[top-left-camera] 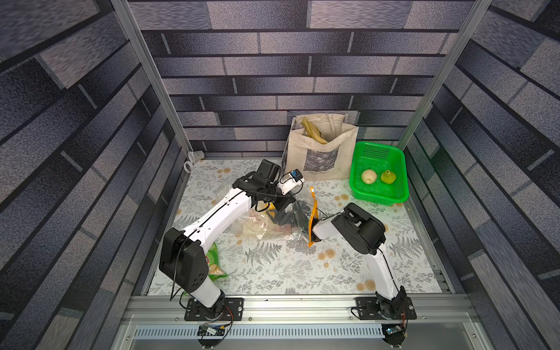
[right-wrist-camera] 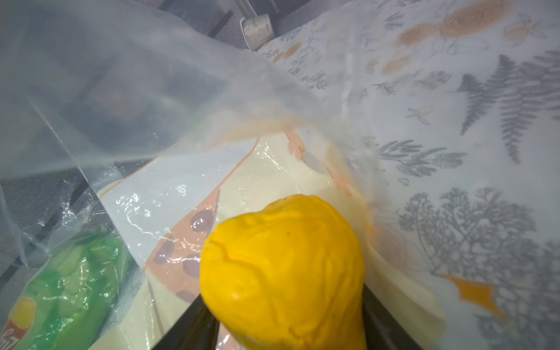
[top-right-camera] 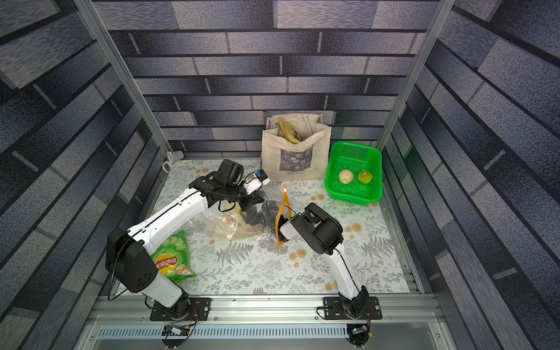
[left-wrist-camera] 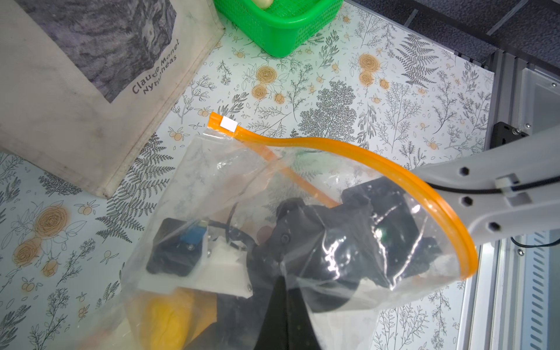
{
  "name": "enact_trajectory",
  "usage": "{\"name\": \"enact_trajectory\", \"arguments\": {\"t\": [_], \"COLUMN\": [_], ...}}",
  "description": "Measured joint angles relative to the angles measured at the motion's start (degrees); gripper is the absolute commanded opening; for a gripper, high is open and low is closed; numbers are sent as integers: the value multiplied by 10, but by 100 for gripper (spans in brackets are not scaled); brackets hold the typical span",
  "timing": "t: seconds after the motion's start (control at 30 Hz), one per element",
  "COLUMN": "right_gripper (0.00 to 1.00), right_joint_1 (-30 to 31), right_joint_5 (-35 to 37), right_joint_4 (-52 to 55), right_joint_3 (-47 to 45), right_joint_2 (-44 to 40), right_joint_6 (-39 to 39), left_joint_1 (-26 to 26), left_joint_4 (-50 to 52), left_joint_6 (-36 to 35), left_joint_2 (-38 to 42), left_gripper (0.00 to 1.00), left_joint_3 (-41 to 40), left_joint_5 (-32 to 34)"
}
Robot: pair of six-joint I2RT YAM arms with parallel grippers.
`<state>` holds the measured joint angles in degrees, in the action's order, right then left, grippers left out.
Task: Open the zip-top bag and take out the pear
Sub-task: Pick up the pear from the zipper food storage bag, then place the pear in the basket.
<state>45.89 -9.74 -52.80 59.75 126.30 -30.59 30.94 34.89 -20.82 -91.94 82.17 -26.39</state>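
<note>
The clear zip-top bag (top-left-camera: pixel 266 225) lies mid-table, its orange zip strip (left-wrist-camera: pixel 357 151) parted into a wide loop. My left gripper (left-wrist-camera: pixel 280 281) is shut on a fold of the bag's upper film and holds it raised. My right gripper (right-wrist-camera: pixel 285 303) reaches through the mouth into the bag; in the left wrist view it shows as a dark shape (left-wrist-camera: pixel 333 236) behind the plastic. A yellow pear (right-wrist-camera: pixel 285 266) sits between the two dark fingers (right-wrist-camera: pixel 194 321), which press on both its sides. The pear (left-wrist-camera: pixel 169 315) also shows through the film.
A cream packet with brown spots (right-wrist-camera: pixel 188 212) lies inside the bag beside the pear. A beige tote (top-left-camera: pixel 321 151) stands at the back. Right of it, a green basket (top-left-camera: pixel 403 169) holds two fruits. A green crisp packet (top-right-camera: pixel 171 260) lies under the left arm.
</note>
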Motion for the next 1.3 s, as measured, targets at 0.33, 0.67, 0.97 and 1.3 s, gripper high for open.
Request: {"name": "enact_trajectory", "arguments": {"t": [0.33, 0.67, 0.97, 1.3], "right_gripper": [59, 59, 58, 56], "right_joint_1": [0, -14, -93, -103], "right_joint_5": [-37, -50, -53, -43], "right_joint_4": [16, 38, 109, 248], "right_joint_3": [-87, -196, -277, -235], "right_joint_2": [-66, -199, -341, -397], "right_joint_6": [-19, -39, -54, -18], "left_joint_1": [-23, -34, -35, -21], "left_joint_4": [-2, 2, 5, 4], "left_joint_6": [23, 24, 23, 11], "left_joint_2": [-38, -39, -39, -39], "left_gripper": [0, 0, 0, 0], "left_joint_3": [0, 0, 0, 0], "left_joint_5": [40, 60, 74, 45]}}
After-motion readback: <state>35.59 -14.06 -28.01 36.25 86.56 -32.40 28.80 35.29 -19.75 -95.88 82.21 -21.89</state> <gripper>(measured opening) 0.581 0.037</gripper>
